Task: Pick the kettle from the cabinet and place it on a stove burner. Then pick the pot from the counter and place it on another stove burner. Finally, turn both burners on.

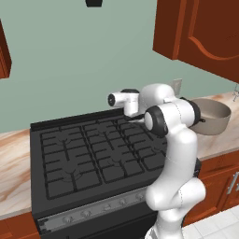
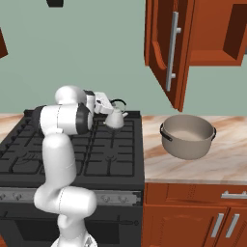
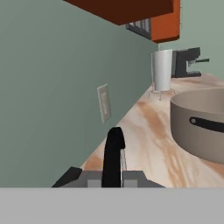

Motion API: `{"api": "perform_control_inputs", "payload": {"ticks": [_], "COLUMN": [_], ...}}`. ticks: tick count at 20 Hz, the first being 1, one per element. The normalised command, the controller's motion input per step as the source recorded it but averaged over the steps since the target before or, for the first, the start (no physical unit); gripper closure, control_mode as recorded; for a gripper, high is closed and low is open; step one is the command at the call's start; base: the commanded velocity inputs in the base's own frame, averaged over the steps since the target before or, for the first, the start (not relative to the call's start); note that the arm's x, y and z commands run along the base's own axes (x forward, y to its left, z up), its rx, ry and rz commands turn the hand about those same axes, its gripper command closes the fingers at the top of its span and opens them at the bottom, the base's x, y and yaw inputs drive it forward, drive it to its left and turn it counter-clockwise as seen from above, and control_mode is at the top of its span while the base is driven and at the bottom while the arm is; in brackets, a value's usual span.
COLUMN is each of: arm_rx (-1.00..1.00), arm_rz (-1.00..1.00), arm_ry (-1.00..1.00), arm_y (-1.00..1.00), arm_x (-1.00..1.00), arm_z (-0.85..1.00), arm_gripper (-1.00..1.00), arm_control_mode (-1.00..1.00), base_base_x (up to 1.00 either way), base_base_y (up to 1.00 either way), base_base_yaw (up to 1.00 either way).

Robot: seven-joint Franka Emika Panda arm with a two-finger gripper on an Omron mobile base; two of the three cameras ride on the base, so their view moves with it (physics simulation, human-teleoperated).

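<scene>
1. right base view: the gripper [image 2: 109, 108] is pinched on the thin black arched handle of the kettle [image 2: 116, 118], with the little cone hanging just under it.
2. taking the black range [image 2: 72, 149] as the landmark, the kettle hangs over its back right corner, close above the stove burners [image 2: 108, 144]; whether it touches the grate yet i cannot tell.
3. so the thing that matters lies straight below the gripper: the way to the rear right burner looks like a short drop, not a reach.
4. in the hand view the handle [image 3: 113, 157] stands up between the fingertips, with its arch running away from the hand, towards the wall.
5. right of the range, the pot [image 2: 187, 136] waits on the counter [image 2: 212, 166], well apart from the kettle, under the open cabinet [image 2: 166, 48].
</scene>
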Motion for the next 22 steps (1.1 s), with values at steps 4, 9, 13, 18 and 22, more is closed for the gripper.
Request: {"api": "perform_control_inputs", "payload": {"ticks": [4,9,13,18,22], "arm_rx": [0.0,0.0,0.0,0.0,0.0], "arm_rz": [0.0,0.0,0.0,0.0,0.0], "arm_ry": [0.0,-0.01,0.0,0.0,0.0], "arm_y": [0.03,0.02,0.01,0.1,0.18], "arm_x": [0.0,0.0,-0.04,-0.13,-0.16], "arm_z": [-0.29,-0.13,-0.16,-0.16,-0.15], "arm_gripper": [-1.0,-1.0,-1.0,-1.0,-1.0], "arm_control_mode": [-1.0,-1.0,-1.0,-1.0,-1.0], "base_base_x": [0.0,0.0,0.0,0.0,0.0], "base_base_y": [0.0,0.0,0.0,0.0,0.0], "base_base_yaw": [0.0,0.0,0.0,0.0,0.0]}}
